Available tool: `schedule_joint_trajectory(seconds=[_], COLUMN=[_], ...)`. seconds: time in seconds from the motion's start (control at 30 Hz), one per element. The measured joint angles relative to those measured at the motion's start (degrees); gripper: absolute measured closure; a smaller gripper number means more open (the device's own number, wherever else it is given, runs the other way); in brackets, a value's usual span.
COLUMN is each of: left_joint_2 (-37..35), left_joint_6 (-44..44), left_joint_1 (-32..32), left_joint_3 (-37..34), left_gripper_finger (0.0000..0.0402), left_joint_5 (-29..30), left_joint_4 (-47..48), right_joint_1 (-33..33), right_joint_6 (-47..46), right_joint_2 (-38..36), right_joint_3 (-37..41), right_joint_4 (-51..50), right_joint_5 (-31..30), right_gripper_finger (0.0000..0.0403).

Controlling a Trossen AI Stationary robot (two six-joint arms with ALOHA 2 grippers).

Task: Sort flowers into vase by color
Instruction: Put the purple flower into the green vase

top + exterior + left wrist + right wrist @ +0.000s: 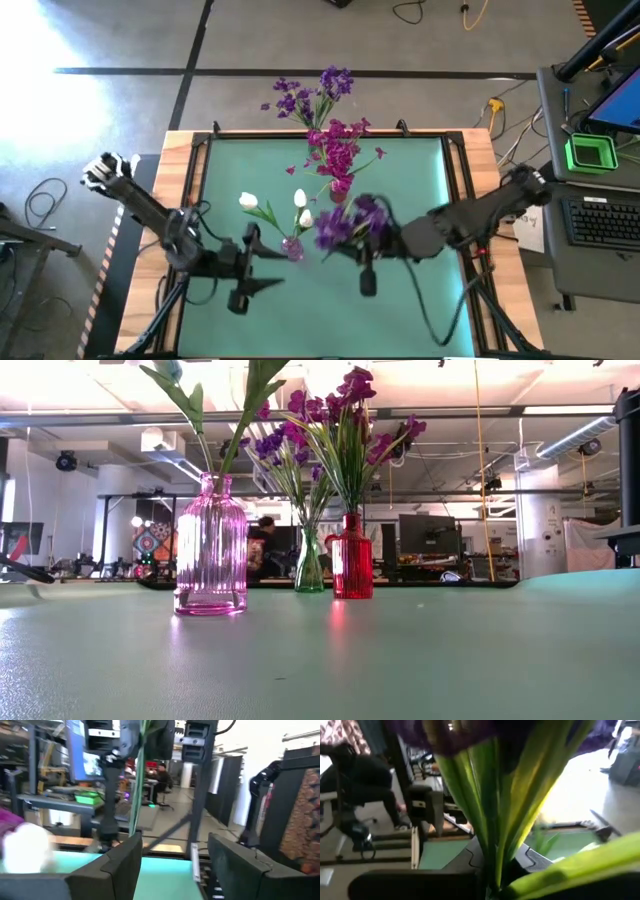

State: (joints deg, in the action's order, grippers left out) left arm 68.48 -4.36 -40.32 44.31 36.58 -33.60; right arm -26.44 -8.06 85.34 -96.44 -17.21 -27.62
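Teal-green surface [420,300] fills the middle of the frame, both arms reaching in over it. The right gripper [362,240] carries a violet-purple bunch [352,222] just right of the pink ribbed vase [210,546]. In the right wrist view its green stems [492,820] run lengthwise out from between the jaws, blooms at the far end, so the jaws are clamped on the stems. The left gripper [250,262] hovers just left of the pink ribbed vase; in its wrist view the two dark fingers [120,865] stand apart with nothing between them.

Containers: the pink ribbed vase holds white tulip-like buds [250,202] on upright stems leaning outward. Behind it to the right, the red vase [352,558] carries magenta-pink clusters [335,150], stems upright. Farther back still, the slim green vase [309,560] holds more violet-purple flowers [315,92], fanning beyond the surface's far edge.
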Motion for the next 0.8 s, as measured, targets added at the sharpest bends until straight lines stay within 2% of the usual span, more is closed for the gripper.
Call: schedule_joint_trajectory(seconds=[0.17,0.4,0.53,0.8], left_joint_2=[-10.4,-20.1,-22.2,-26.8], left_joint_6=[3.2,4.3,4.3,6.4], left_joint_1=[4.5,15.4,19.9,23.6], left_joint_3=[0.0,0.0,0.0,0.0], left_gripper_finger=[0.02,0.022,0.0235,0.0263], left_joint_5=[-0.3,-4.7,-6.2,-6.2], left_joint_4=[9.0,23.7,26.9,27.8], right_joint_1=[4.7,17.8,25.9,39.5], right_joint_6=[4.1,13.4,17.0,18.1], right_joint_2=[-2.4,-2.0,-1.3,-1.6], right_joint_3=[-6.6,-15.5,-18.2,-19.9], right_joint_4=[-2.4,-3.8,-3.9,-4.1], right_joint_5=[1.4,8.6,12.7,14.2], right_gripper_finger=[0.0381,0.0381,0.0381,0.0381])
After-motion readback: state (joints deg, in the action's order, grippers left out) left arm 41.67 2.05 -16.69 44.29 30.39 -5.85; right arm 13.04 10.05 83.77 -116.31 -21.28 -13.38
